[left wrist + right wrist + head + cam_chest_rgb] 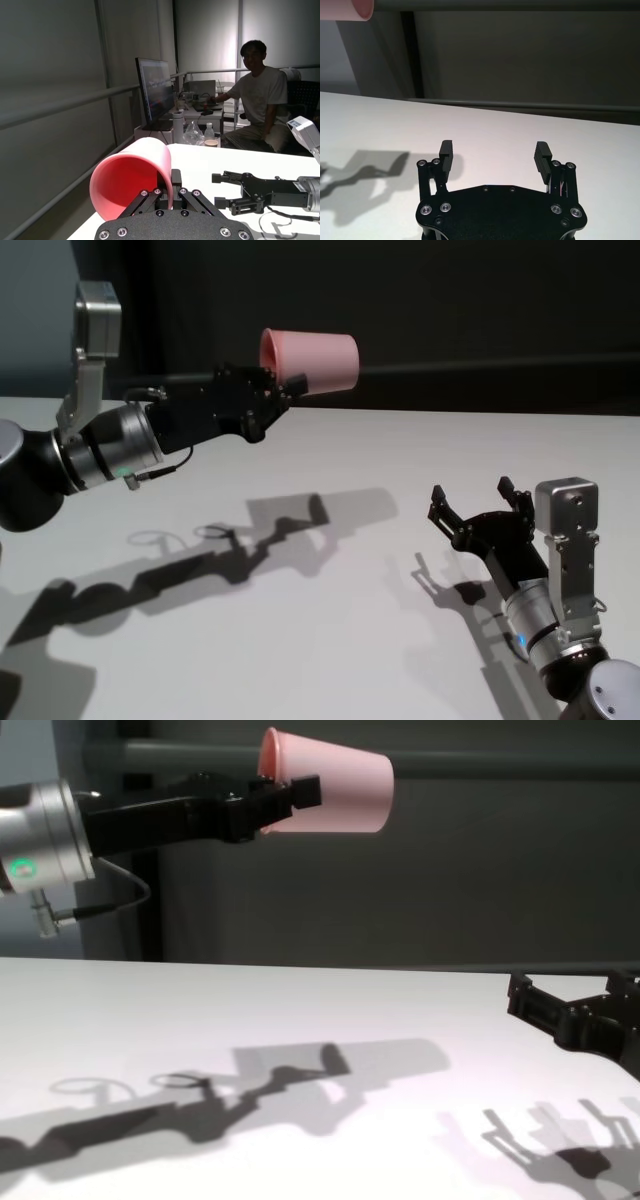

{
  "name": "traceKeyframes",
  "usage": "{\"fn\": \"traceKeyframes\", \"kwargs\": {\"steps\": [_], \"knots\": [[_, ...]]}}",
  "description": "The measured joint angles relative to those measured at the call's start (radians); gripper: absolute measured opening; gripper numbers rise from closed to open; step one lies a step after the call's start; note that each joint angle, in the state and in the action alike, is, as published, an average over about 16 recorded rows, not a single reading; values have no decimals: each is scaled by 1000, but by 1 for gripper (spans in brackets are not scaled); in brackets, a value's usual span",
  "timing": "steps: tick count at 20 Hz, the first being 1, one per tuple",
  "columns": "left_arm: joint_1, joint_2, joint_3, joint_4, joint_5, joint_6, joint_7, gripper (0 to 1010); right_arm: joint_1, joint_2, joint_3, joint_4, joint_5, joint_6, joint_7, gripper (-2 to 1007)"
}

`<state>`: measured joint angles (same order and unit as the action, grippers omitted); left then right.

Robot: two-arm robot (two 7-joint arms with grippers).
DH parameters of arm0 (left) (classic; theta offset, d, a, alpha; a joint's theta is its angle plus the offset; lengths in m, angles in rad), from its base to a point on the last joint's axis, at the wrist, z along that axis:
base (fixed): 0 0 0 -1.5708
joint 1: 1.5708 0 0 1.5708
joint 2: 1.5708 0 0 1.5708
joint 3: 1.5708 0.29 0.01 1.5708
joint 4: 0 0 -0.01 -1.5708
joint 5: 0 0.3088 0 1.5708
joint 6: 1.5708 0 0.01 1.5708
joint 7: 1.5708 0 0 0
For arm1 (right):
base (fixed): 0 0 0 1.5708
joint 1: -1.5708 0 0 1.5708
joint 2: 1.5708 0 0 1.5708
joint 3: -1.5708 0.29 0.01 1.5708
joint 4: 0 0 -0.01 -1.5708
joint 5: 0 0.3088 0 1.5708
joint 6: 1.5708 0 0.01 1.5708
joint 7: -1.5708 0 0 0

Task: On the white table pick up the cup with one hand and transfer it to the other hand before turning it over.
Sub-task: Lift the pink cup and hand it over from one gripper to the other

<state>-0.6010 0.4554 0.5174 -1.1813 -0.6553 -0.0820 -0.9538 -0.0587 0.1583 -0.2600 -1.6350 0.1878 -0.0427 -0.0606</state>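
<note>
Left pincer (285, 385) pinches the cup (312, 360) — salmon-pink, smooth, sideways — right pincer (478, 508) spread.

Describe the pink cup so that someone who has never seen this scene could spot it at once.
Start from the broad matte white table and look above its far left part, where the left gripper is raised in the air. Its black fingers pinch the rim of a small salmon-pink plastic cup, lying on its side, base pointing toward the robot's right. It is the only coloured thing there; the right gripper waits open and low.
</note>
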Motion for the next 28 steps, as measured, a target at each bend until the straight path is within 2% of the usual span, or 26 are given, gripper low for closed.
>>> {"fn": "traceKeyframes", "kwargs": {"steps": [8, 13, 19, 24, 28], "knots": [[-2, 2, 0, -2, 6, -1, 0, 46, -1, -3, 3, 2, 4, -2, 4, 1002], [-3, 2, 0, -3, 9, -2, -1, 46, -6, -19, 21, 11, 43, -10, 32, 1002], [-3, 3, 0, -4, 10, -3, -1, 46, -16, -56, 71, 29, 160, -9, 98, 1002], [-4, 3, 0, -4, 11, -3, -1, 46, -24, -86, 116, 43, 285, -1, 164, 1002], [-4, 3, 0, -4, 11, -3, -1, 46, -22, -103, 141, 46, 393, 22, 221, 1002]]}}
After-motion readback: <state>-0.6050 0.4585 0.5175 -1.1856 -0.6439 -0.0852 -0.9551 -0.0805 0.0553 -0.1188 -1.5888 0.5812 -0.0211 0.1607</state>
